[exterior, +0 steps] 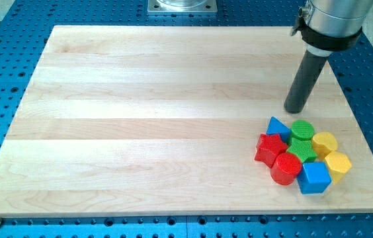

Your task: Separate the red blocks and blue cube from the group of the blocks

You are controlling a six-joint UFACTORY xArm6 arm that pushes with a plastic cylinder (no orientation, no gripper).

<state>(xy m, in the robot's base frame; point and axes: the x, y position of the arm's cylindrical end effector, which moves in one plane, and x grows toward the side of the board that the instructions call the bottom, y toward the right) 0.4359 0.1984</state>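
The blocks sit in one tight group at the board's lower right. A red star block [270,149] is at the group's left and a red cylinder [286,168] is just below it. A blue cube [314,178] is at the group's bottom, touching the red cylinder. A blue triangular block [278,127] is at the top left, beside a green cylinder [301,129] and a green star block [301,150]. A yellow heart block and a yellow hexagonal block [337,164] are on the right. My tip [295,110] stands just above the group, close to the blue triangular block and green cylinder.
The wooden board [140,119] lies on a blue perforated table [1,66]. A metal mount [182,6] sits at the view's top centre. The board's right edge runs close to the yellow blocks.
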